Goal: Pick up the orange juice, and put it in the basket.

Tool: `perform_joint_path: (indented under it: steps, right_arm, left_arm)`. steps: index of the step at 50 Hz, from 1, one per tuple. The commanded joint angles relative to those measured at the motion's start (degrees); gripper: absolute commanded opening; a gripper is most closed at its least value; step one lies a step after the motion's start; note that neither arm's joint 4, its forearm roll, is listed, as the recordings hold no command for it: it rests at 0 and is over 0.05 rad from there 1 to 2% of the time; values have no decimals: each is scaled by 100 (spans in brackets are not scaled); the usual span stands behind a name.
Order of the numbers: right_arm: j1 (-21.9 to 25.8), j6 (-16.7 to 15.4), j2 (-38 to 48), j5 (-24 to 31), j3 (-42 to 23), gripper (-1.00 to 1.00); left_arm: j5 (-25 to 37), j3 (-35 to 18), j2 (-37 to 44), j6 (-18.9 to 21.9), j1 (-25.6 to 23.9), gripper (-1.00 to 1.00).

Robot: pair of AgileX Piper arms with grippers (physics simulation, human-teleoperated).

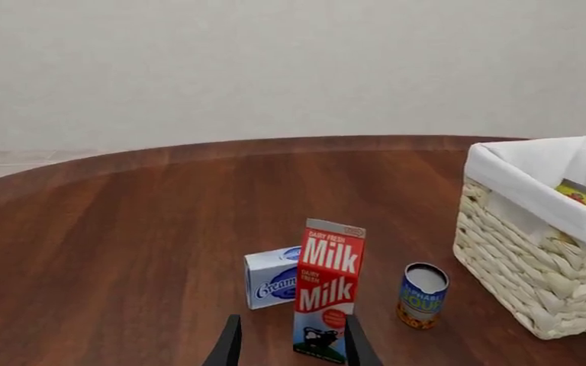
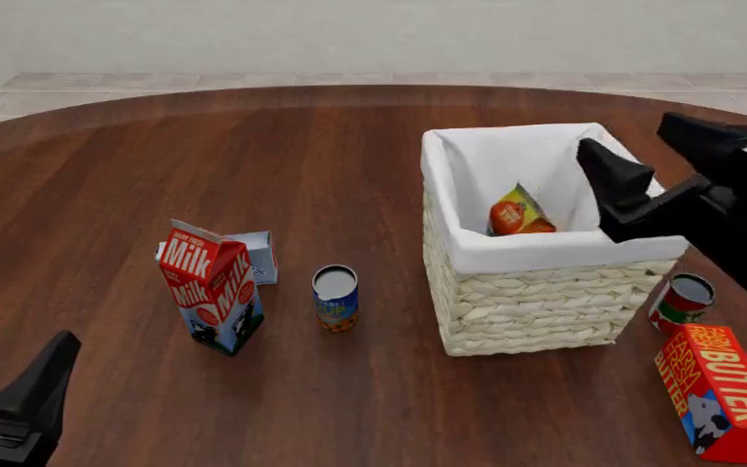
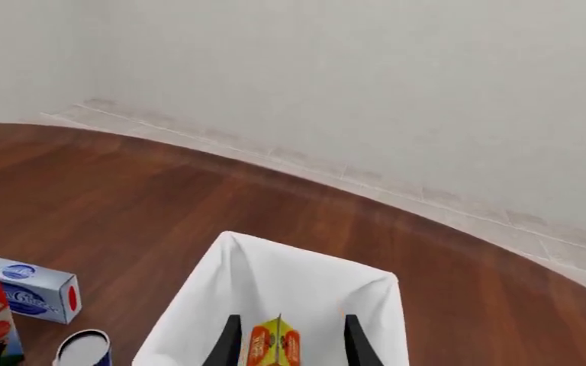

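Right end effector seemingly above orange juice

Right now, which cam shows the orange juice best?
Front view: the orange juice lies tilted inside the basket, clear of the open right tool. Right wrist view shows only its top between the fingers; left wrist view a corner.

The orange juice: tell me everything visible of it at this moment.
The orange juice is a small yellow-and-orange gable-top carton, apparently cardboard. It sits inside the basket, tilted, against the white cloth liner, mostly hidden below the rim. The right gripper hovers open above the basket and does not grip the carton.
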Motion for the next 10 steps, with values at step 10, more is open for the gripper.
perform_joint_path:
  steps: [10]
  right_arm:
    - [-353, 632, -3101, 2158, 711, 100]
  left_arm:
    - [-8, -52, -1, -7, -24, 100]
